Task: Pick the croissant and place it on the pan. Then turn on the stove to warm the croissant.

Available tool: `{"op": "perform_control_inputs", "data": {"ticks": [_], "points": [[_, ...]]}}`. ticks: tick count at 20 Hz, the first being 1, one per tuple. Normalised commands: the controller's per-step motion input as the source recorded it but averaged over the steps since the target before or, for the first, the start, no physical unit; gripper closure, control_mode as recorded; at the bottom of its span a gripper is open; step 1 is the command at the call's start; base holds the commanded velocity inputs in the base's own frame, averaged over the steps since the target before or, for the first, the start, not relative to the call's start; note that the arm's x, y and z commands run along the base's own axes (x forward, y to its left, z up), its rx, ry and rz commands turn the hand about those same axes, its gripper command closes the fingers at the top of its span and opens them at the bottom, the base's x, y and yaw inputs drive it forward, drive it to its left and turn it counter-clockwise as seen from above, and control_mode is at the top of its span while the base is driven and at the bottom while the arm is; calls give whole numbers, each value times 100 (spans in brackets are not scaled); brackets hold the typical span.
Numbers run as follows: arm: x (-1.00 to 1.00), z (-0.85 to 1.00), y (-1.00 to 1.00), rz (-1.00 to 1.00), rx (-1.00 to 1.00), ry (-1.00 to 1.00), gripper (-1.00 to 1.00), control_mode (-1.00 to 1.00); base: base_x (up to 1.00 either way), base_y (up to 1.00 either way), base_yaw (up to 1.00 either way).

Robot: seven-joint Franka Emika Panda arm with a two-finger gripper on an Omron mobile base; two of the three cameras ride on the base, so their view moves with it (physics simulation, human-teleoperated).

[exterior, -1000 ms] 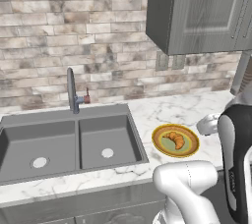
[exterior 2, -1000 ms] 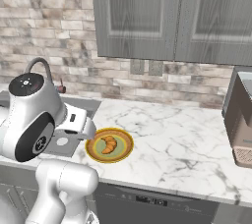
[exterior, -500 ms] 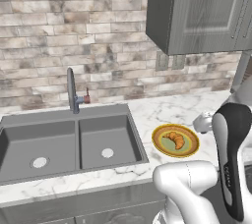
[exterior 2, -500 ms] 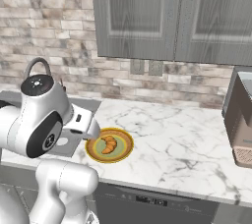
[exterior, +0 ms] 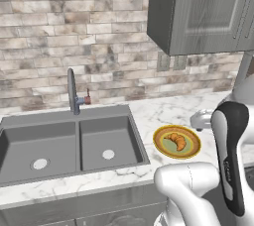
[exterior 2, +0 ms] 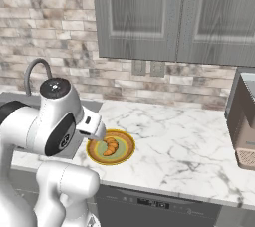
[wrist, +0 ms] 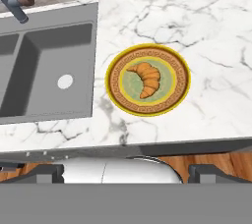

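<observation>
The croissant (wrist: 146,78) (exterior: 177,141) (exterior 2: 110,146), small, golden and crescent-shaped, lies in the middle of a round yellow-rimmed plate (wrist: 179,97) (exterior: 159,145) (exterior 2: 125,154) on the marble counter, just right of the sink. My gripper (wrist: 127,173) hangs high above the counter's front edge and looks straight down. It is open, with its two dark fingertips (wrist: 45,173) far apart and nothing between them. The croissant sits well ahead of the fingertips, untouched. The pan and the stove are out of view.
A grey double sink (exterior: 64,141) (wrist: 44,70) with a tall faucet (exterior: 73,91) fills the counter left of the plate. Grey wall cabinets (exterior 2: 164,17) hang overhead. A dark appliance (exterior 2: 244,121) stands at the counter's far right. Open marble (exterior 2: 184,146) stretches between it and the plate.
The arm's upper links have swung a little, shifting right in the right base view. The croissant and plate have stayed put, and the jaws have stayed wide.
</observation>
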Motion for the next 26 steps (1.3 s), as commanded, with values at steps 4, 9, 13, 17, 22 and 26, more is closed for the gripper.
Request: {"op": "perform_control_inputs", "data": {"ticks": [4,9,13,17,22,26], "points": [[26,-18,0,0,3,0,-100,-100,0,0,0],[24,-27,-4,0,0,1,-100,-100,0,0,0],[21,-26,-9,0,0,4,-100,-100,0,0,0],[19,-27,-8,0,-3,5,-100,-100,0,0,0],[24,-23,-12,0,-2,6,-100,-100,0,0,0],[24,-19,-10,0,-1,4,-100,-100,0,0,0]]}}
